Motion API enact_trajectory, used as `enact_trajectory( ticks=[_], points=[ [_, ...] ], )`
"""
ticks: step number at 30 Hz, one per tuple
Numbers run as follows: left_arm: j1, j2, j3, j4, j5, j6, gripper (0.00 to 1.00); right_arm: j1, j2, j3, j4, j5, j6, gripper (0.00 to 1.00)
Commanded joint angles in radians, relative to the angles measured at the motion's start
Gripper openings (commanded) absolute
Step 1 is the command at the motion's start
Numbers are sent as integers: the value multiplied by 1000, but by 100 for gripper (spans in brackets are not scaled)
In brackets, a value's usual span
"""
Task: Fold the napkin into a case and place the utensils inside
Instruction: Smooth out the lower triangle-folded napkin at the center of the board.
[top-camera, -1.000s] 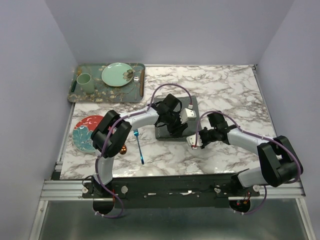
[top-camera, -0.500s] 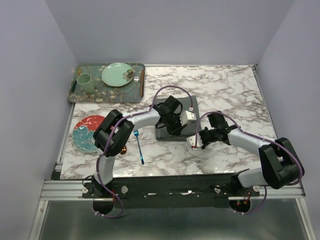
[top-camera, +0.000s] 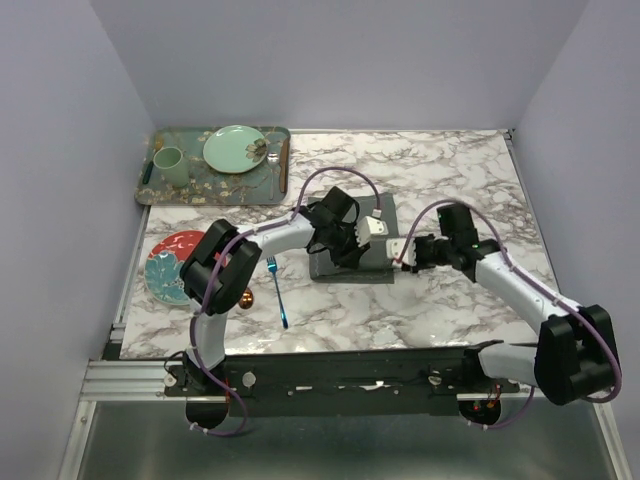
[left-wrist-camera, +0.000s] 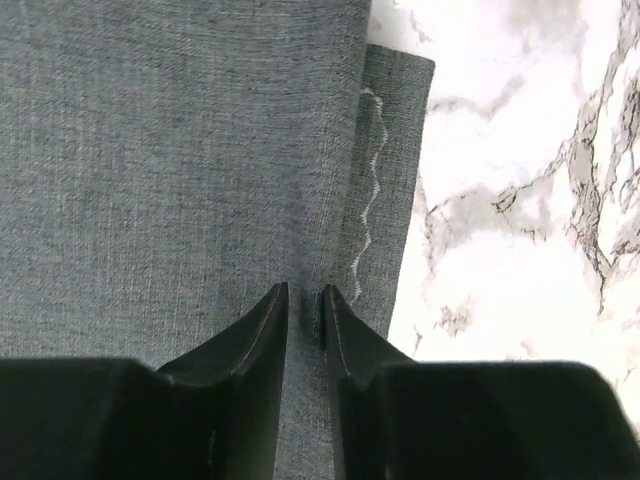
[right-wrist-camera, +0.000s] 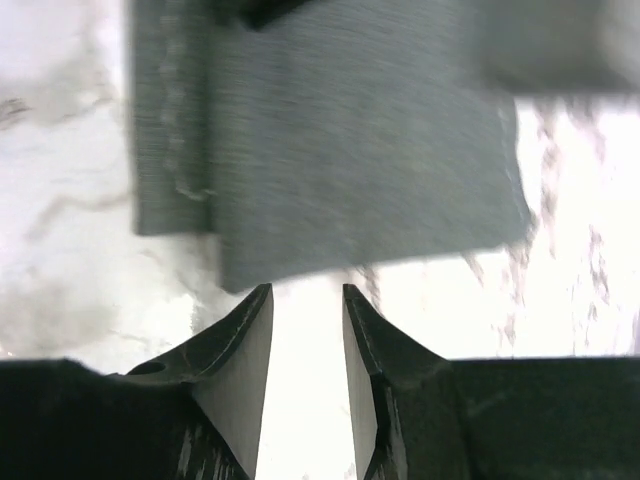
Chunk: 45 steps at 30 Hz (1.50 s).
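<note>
Left wrist: left gripper (left-wrist-camera: 304, 292) clamped on napkin (left-wrist-camera: 180, 150) fold; right gripper (right-wrist-camera: 306, 292) apart, just off its edge.

On the marble table (top-camera: 450, 170), a patterned green tray (top-camera: 150, 190) sat at ten o'clock, holding a green cup (top-camera: 168, 166), a mint plate (top-camera: 234, 148) and, at its three o'clock, a brown-handled utensil (top-camera: 284, 165). A red-and-teal plate (top-camera: 172, 262) lay at eight o'clock.

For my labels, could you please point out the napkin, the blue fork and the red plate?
napkin (left-wrist-camera: 170, 150): left wrist view, folded top layer.
blue fork (top-camera: 279, 297): top external view, handle middle.
red plate (top-camera: 163, 266): top external view, left side.
</note>
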Motion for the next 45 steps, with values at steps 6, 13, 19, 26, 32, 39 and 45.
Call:
enact_trajectory(
  ticks=[6, 13, 19, 26, 32, 39, 45],
  points=[
    [35, -123, -98, 163, 52, -138, 62, -175, 146, 269, -208, -142, 720, 42],
    [-9, -360, -310, 270, 44, 79, 65, -255, 396, 370, -269, -248, 1153, 48],
    [-145, -430, -466, 387, -181, 414, 27, -287, 479, 367, -194, -210, 1360, 54],
    [-250, -298, -411, 498, -300, 424, 12, -288, 542, 328, -119, -216, 1479, 55],
    [-285, -188, -325, 515, -324, 384, 8, -290, 594, 315, -87, -234, 1525, 55],
    [-300, -123, -307, 512, -332, 398, 6, -290, 614, 301, -74, -260, 1569, 54],
    [-302, -97, -307, 481, -330, 410, 5, -292, 617, 286, -76, -290, 1597, 52]
  ],
)
